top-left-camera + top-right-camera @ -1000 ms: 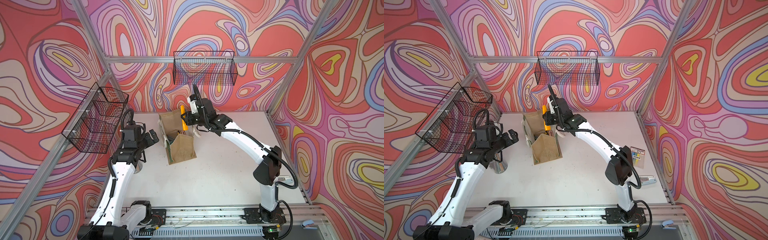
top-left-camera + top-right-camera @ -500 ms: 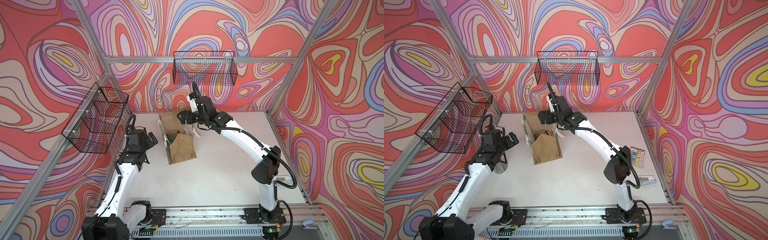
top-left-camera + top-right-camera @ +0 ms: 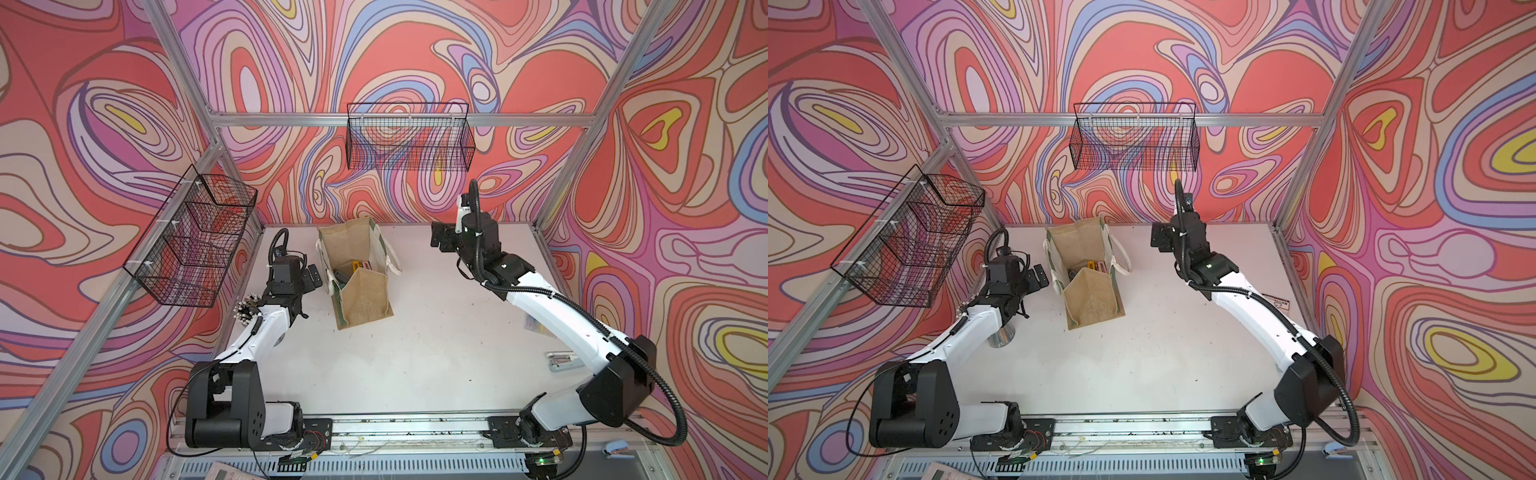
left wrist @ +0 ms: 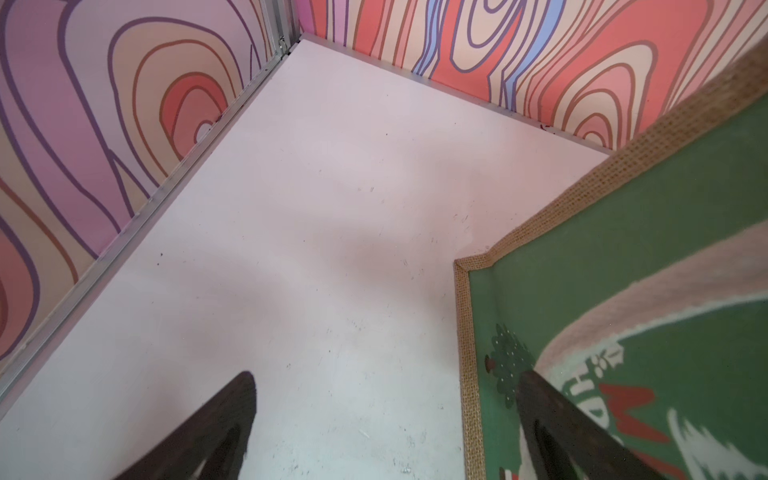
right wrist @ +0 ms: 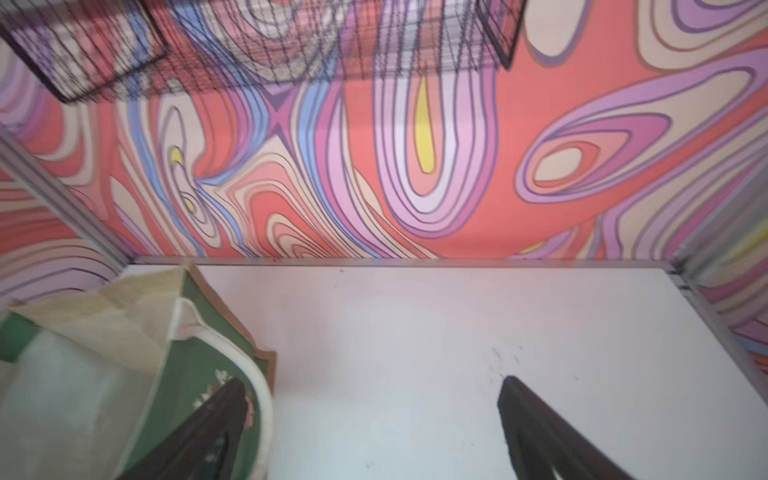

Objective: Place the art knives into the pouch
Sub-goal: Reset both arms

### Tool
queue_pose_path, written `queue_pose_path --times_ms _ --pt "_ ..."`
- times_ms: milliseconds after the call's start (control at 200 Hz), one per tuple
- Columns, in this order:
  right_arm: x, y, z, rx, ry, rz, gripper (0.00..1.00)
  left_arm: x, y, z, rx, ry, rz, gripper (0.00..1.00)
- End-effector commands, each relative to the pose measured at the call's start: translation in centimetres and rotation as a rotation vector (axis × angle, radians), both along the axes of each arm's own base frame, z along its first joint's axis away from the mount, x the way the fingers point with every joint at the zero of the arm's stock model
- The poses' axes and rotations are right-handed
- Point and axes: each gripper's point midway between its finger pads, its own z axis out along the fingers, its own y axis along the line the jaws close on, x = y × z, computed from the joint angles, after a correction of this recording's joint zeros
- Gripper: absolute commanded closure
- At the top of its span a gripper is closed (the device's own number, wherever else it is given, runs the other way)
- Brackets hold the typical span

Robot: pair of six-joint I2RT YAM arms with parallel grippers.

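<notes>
The pouch (image 3: 363, 291), a tan jute tote with a green panel and white rope handles, stands open at the back middle of the table in both top views (image 3: 1092, 297). The yellow art knife (image 3: 356, 264) lies inside it on the bottom (image 3: 1090, 264), beside other small items. My left gripper (image 3: 313, 278) is open just left of the pouch, apart from it. In the left wrist view the left gripper (image 4: 386, 376) holds nothing, and the green panel (image 4: 623, 270) is beside one finger. My right gripper (image 3: 440, 241) hangs open and empty to the right of the pouch (image 5: 124, 332).
Black wire baskets hang on the left wall (image 3: 195, 245) and the back wall (image 3: 409, 137). A metal cup of sticks (image 3: 247, 311) stands by the left arm. A label card (image 3: 1277, 301) and a small white item (image 3: 561, 359) lie near the right wall.
The right gripper opened over the pouch, dropped the yellow knife into it and drew back to the right. The left arm moved lower at the pouch's left side.
</notes>
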Motion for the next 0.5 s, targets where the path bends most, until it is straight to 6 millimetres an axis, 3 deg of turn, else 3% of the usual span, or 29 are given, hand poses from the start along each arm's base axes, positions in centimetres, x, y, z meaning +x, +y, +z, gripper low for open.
queue_pose_path --times_ms 0,70,225,275,496 --pt "-0.1 -3.5 0.4 -0.058 -0.157 -0.134 0.02 1.6 -0.2 0.7 0.038 -0.068 -0.051 0.00" --pt "-0.6 -5.5 -0.5 -0.098 -0.226 -0.180 0.02 2.0 -0.4 0.2 0.055 -0.067 -0.076 0.00" --pt "-1.2 -10.9 -5.2 -0.137 -0.277 -0.339 0.02 2.6 0.2 -1.5 0.129 -0.038 -0.081 0.00" --pt "-1.3 -11.8 -6.5 -0.143 -0.273 -0.361 0.02 2.5 0.5 -2.4 0.155 -0.019 -0.078 0.00" --pt "-2.8 -15.5 -10.5 -0.243 -0.323 -0.478 0.01 1.9 0.8 -2.7 0.219 -0.016 -0.104 0.00"
